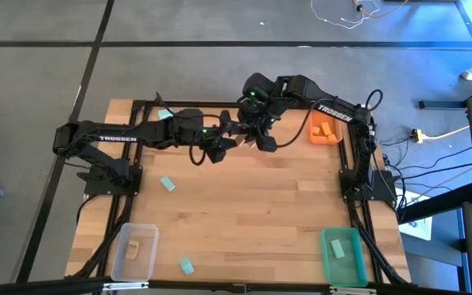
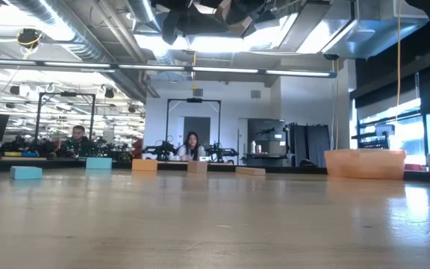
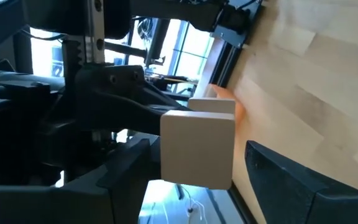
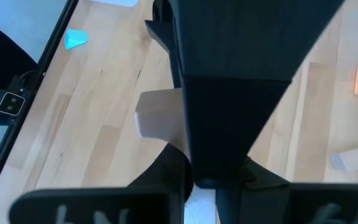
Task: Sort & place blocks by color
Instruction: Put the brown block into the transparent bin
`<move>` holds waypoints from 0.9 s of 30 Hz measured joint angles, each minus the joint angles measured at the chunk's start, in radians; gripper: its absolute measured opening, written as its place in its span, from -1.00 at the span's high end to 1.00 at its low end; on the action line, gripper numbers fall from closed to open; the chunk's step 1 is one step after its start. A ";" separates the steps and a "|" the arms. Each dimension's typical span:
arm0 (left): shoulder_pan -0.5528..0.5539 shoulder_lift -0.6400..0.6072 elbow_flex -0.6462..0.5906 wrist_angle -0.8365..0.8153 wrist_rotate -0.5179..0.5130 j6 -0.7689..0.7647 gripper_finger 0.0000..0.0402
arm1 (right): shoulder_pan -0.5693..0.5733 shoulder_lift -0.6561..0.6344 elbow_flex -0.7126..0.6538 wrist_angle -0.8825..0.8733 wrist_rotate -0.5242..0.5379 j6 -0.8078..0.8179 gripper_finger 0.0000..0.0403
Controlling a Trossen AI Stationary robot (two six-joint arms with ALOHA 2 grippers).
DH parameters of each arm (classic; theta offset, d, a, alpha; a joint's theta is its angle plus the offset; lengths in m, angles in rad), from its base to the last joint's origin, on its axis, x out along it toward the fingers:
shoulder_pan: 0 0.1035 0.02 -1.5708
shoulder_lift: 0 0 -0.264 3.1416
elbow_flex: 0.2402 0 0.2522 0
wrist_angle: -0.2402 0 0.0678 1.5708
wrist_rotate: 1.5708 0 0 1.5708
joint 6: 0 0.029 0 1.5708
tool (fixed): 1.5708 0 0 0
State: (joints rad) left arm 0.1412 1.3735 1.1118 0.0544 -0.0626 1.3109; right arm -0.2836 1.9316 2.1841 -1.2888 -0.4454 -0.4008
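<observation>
Above the far middle of the wooden table [image 1: 244,205], the left gripper [image 1: 234,129] and right gripper [image 1: 256,135] meet in mid-air around a pale wood block [image 3: 197,149]. The right gripper's fingers are clamped on the block; the left gripper is still open and closing. An orange bin [image 1: 324,129], green bin [image 1: 344,256] and clear bin [image 1: 135,252] sit at the table's edges, with teal blocks [image 1: 168,183] scattered between.

In the high view the left hand [image 1: 220,146] and right hand [image 1: 262,139] are crowding together at the desk's twelve o'clock side, their fingers too small and dark to be telling apart. In the right wrist view a dark arm is covering most of a pale wood block [image 4: 157,115]. In the low view both arms are being cut off at the twelve o'clock edge. The clear bin [image 1: 121,260] is blurring its contents.
</observation>
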 joint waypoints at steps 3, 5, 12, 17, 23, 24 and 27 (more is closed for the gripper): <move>-0.007 0.000 0.000 -0.007 -0.018 0.000 -0.15 | -0.002 0.000 0.000 0.000 0.000 -0.003 0.78; -0.013 0.000 0.000 -0.015 -0.032 0.000 -0.07 | -0.002 0.000 0.000 -0.001 0.001 -0.004 0.78; -0.030 0.000 0.001 -0.015 -0.063 -0.002 0.24 | -0.001 0.000 0.000 -0.003 0.005 -0.026 0.78; -0.037 0.000 0.001 -0.023 -0.085 -0.015 0.35 | 0.000 0.002 -0.001 -0.003 0.024 -0.027 0.78; -0.037 0.000 0.001 -0.026 -0.103 -0.052 0.36 | -0.001 0.002 -0.001 0.000 0.029 -0.027 0.66; -0.038 0.000 0.001 -0.027 -0.112 -0.053 0.36 | -0.002 0.001 -0.001 0.000 0.030 -0.027 0.62; -0.038 0.000 0.001 -0.030 -0.145 -0.056 0.37 | -0.003 0.000 -0.001 -0.002 0.035 -0.027 0.52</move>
State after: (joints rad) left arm 0.1036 1.3731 1.1130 0.0246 -0.2074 1.2552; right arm -0.2864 1.9316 2.1834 -1.2904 -0.4107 -0.4278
